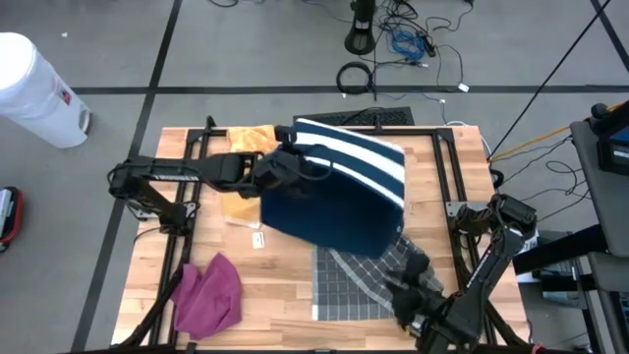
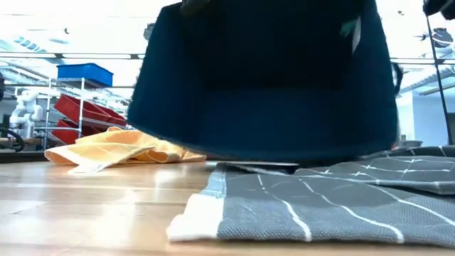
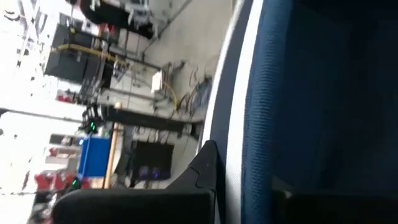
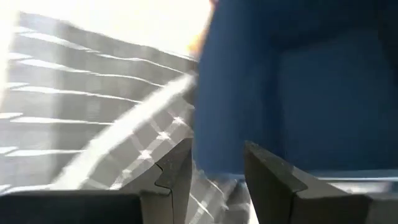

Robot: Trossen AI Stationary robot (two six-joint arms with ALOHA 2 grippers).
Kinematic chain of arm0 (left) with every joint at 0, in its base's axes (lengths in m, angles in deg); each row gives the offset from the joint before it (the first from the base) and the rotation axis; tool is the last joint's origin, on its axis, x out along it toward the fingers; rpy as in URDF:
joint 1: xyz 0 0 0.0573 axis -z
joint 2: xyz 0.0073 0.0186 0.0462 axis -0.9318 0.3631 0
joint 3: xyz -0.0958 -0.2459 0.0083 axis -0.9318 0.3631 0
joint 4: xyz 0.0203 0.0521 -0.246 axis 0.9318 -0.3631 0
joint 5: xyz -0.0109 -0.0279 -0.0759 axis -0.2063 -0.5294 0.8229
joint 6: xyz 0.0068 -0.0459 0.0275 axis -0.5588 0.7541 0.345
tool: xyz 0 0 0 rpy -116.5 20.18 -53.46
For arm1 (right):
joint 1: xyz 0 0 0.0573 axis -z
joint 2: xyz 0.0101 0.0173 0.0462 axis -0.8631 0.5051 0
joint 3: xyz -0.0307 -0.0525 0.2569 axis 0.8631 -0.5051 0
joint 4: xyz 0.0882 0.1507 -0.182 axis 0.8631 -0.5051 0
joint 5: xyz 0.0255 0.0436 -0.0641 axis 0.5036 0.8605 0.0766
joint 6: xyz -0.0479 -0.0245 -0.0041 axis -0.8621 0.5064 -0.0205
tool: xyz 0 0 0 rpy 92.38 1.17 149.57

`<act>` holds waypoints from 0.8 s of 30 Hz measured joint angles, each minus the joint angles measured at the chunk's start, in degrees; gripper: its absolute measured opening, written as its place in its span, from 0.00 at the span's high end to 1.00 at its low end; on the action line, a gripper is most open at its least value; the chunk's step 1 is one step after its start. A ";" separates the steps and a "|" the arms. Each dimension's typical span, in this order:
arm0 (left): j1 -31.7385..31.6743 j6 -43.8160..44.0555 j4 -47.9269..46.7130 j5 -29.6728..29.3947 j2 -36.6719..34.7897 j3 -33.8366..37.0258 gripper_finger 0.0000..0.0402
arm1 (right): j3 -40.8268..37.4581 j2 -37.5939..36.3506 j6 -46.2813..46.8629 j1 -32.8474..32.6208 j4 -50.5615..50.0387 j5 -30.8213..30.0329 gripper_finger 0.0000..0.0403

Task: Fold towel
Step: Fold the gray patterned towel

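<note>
Reaching from the left side of the desk point(image 1: 147, 295) toward its middle, the left arm is stretched almost flat, and the left claw point(image 1: 285, 162) is clamped on the upper corner of the blue towel point(image 1: 339, 192). The towel has white stripes along its far edge. It is lifted off the desk and hangs in the air; in the low view its dark blue cloth point(image 2: 263, 78) fills the upper middle of the picture and its lower edge hangs just above the wood.

The right arm is bent at the near right corner of the desk, with its elbow close to the right edge. The right claw point(image 1: 408, 285) is low, above the grey towel point(image 1: 359, 280). In the right wrist view its two fingers point(image 4: 177, 168) stand apart, and the lower edge of the blue towel hangs near the gap between them. I cannot tell if the fingers touch the cloth.

There are four cloths in total. One is the blue towel, held up. One is the grey checked towel, lying flat under and in front of it. One is a yellow towel point(image 1: 241, 202), crumpled on the far left part of the desk, partly behind the left arm. One is a purple cloth point(image 1: 208, 293), in a heap near the front left corner.
</note>
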 joint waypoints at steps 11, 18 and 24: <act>-3.19 7.87 -7.89 -1.01 0.12 -14.77 0.99 | 0.00 0.00 -29.69 3.28 18.73 1.24 0.68; -5.66 10.82 -14.72 -0.46 1.61 -14.71 0.99 | 0.00 0.00 -47.93 3.57 28.26 -7.58 0.68; -5.67 12.52 -14.35 2.30 1.60 -14.61 0.99 | 0.00 0.00 -45.34 6.74 17.61 -8.10 0.68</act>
